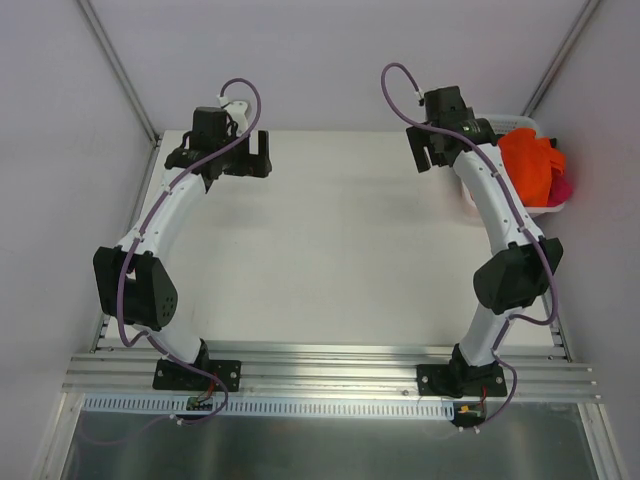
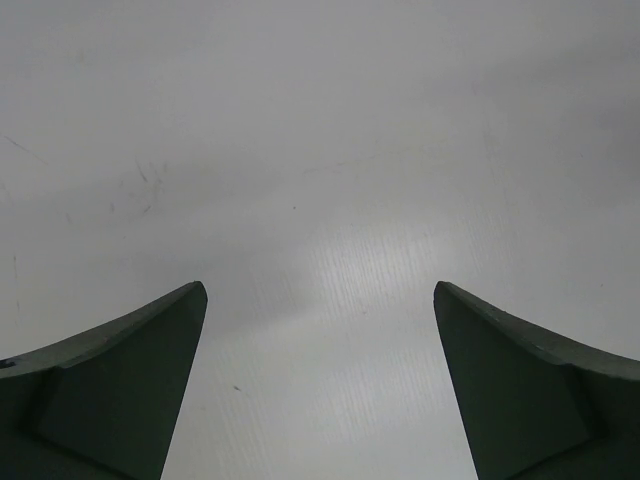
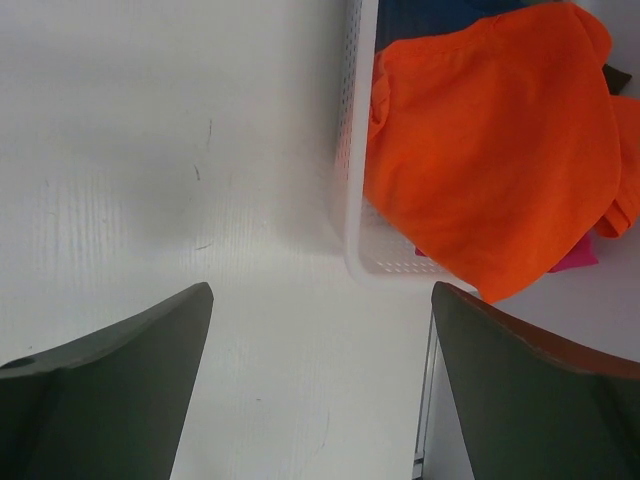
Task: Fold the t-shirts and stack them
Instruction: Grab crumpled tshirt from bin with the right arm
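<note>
**Top external view: the shirts lie to the right of the right gripper, in the basket**

Nearest the camera, both arms rise from their bases and reach away over the white table (image 1: 340, 250). The left gripper (image 1: 255, 158) hangs over the far-left part of the table. Its wrist camera shows the jaws wide apart, with only bare surface between them. The right gripper (image 1: 424, 152) is about as far out, on the other side. Its jaws are also spread wide and hold nothing.

Just past the right gripper and to its right stands the white basket (image 3: 355, 150). In the right wrist view its slotted wall runs away from the fingers, and its near corner sits a little ahead of the right-hand finger. The orange shirt (image 3: 490, 150) is heaped on top and spills over that near rim. It is bunched, so no clear long axis can be made out. A pink shirt (image 3: 575, 258) peeks out under its lower edge, and a navy shirt (image 3: 440, 15) shows at the far end of the basket.

The right arm is plainly the nearer one, since the left is well apart across the table. A first pick would likely mean moving the right gripper forward and to the right, onto the orange cloth above the rim.
</note>
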Controlling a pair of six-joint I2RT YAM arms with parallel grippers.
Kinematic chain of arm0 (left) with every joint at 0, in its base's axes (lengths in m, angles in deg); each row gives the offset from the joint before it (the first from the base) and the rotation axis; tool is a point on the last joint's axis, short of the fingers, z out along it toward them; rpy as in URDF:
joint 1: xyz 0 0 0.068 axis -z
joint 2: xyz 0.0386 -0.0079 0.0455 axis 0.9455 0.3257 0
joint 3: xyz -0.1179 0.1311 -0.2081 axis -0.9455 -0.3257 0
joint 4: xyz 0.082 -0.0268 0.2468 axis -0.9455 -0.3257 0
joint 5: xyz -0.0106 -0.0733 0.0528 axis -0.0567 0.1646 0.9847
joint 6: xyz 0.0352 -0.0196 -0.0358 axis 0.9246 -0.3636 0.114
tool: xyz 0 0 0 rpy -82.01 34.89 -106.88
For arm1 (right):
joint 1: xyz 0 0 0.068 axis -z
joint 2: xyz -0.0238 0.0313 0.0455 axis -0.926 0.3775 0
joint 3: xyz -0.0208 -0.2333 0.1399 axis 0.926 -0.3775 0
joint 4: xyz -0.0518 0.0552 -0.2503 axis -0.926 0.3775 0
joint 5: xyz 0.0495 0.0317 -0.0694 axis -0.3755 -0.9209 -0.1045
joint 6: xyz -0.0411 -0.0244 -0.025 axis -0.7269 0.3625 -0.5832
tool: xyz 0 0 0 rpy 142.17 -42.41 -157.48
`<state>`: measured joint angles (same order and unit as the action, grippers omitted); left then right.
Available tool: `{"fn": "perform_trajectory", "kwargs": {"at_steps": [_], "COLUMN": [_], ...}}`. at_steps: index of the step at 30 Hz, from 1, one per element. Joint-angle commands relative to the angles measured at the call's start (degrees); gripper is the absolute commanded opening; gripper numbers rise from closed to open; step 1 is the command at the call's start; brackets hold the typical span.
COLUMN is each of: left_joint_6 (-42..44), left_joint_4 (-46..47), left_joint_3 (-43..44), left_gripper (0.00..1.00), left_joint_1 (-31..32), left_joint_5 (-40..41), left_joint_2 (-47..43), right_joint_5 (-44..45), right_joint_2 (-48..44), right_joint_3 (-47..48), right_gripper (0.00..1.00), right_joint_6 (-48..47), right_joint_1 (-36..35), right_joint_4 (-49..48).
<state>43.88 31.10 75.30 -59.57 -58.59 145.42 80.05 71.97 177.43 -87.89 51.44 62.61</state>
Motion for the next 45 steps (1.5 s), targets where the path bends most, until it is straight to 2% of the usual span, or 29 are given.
{"fn": "perform_trajectory", "kwargs": {"at_steps": [1,5,7,9,11,14,16,17,19,20,22,25,29,34,38,45], "left_joint_6": [1.77,6.77,11.06,13.01,13.29,16.79,16.19,15.49,13.9,12.94,10.31,10.48,7.22,3.44,3.88,4.77], "left_joint_4": [0.61,-0.96,-3.41,-5.79,-8.07,-9.32,-9.32,-9.23,-9.23,-9.32,-9.58,-11.69,-12.31,-12.39,-12.92,-14.33], "left_joint_3": [-0.49,-0.93,-0.84,0.56,1.96,3.11,3.55,3.99,4.52,4.95,5.57,7.41,9.08,10.14,9.01,6.45], "left_gripper": [0.99,0.99,0.99,0.99,0.99,0.99,0.99,0.99,0.99,0.99,0.99,0.99,0.99,0.97,0.89,0.89], "left_joint_1": [0.36,0.88,0.88,0.88,0.97,1.67,1.68,1.68,1.76,1.76,1.68,1.68,1.76,1.76,1.76,1.76], "left_joint_5": [3.68,4.65,5.71,11.23,18.59,19.96,19.6,19.69,18.73,18.81,17.42,6.28,-2.87,-6.49,-10.1,-7.3], "left_joint_2": [-1.36,-0.4,-0.66,-0.13,0.91,1.89,2.41,2.94,3.56,3.91,4.09,4.09,3.65,3.56,2.42,1.36], "right_joint_5": [3.15,-3.62,-8.19,-9.43,-9.34,-10.66,-10.4,-11.44,-18.19,-20.22,-21.82,-19.11,-12.87,-10.06,-7.68,-0.3], "right_joint_2": [-2.97,-4.38,-2.2,-0.35,0.8,1.41,1.94,2.29,3.17,4.05,6.95,9.41,13.02,16.7,19.25,21.72], "right_joint_3": [-3.33,-8.44,-5.39,-2.22,-0.28,1.3,4.2,5.26,10.08,12.28,16.07,16.6,16.17,14.5,14.67,16.25], "right_gripper": [0.97,0.97,0.97,0.97,0.97,0.97,0.97,0.97,0.97,0.97,0.98,0.99,0.95,0.95,0.95,0.94], "right_joint_6": [-4.7,-5.77,-5.15,-3.84,-1.9,-2.51,-3.3,-3.13,-1.56,0.54,2.14,2.33,0.74,-0.58,-1.63,-3.48], "right_joint_1": [0.29,1.27,1.26,1.35,1.96,3.54,4.86,7.65,11.53,15.03,17.69,20.16,20.42,21.21,23.14,25.61], "right_joint_4": [-3.28,-4.35,0.29,2.77,2.09,0.58,0.67,0.76,1.02,1.37,1.12,-1.26,-2.4,-4.51,-5.92,-9.34]}}
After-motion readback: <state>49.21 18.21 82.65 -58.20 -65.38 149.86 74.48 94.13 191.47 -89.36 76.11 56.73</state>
